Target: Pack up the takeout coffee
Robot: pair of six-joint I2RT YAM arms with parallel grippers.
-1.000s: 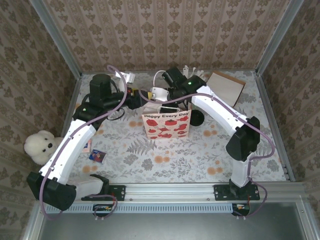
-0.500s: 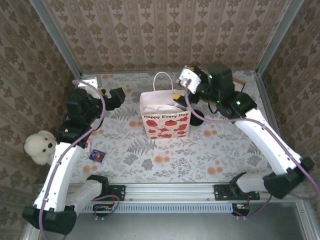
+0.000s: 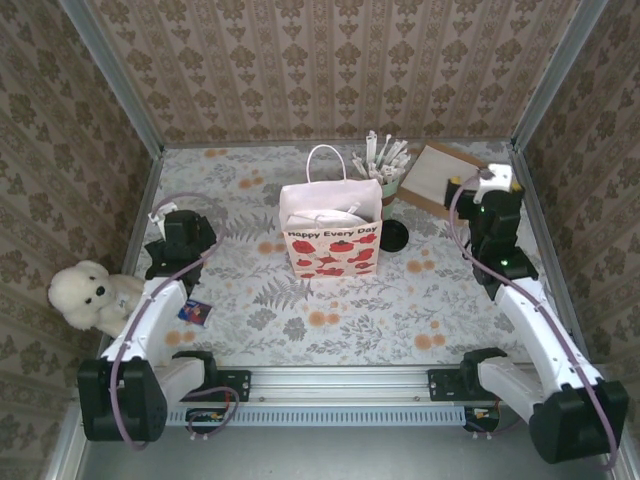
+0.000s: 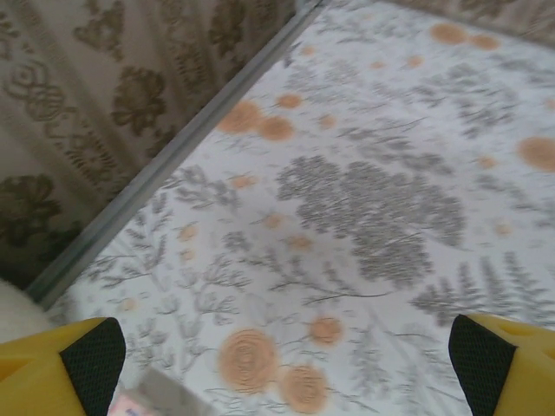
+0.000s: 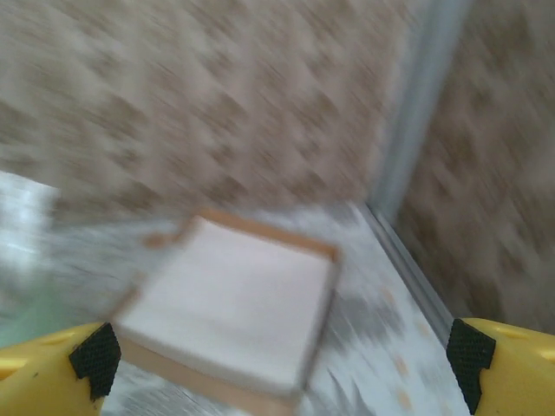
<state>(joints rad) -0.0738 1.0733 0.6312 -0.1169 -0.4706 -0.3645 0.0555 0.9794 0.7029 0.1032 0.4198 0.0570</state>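
The gift bag [image 3: 331,238], white with red prints and a looped handle, stands upright mid-table with crumpled white paper in its mouth. The takeout coffee is hidden from view. My left gripper [image 3: 183,226] [image 4: 277,368] hangs open over bare floral cloth near the left wall, far left of the bag, with nothing between its yellow fingers [image 4: 87,355]. My right gripper [image 3: 492,190] [image 5: 277,360] is open too, far right of the bag, and faces a blurred wooden tray [image 5: 234,303].
A green cup of white wrapped sticks [image 3: 381,163] and a black disc [image 3: 394,236] sit right of the bag. The wooden tray [image 3: 447,177] lies at back right. A white teddy [image 3: 88,294] and a small card [image 3: 195,312] are at the left.
Both arms have drawn back from the bag's top to their own sides, the left toward the left wall, the right toward the back right corner. The bag stands where it was.
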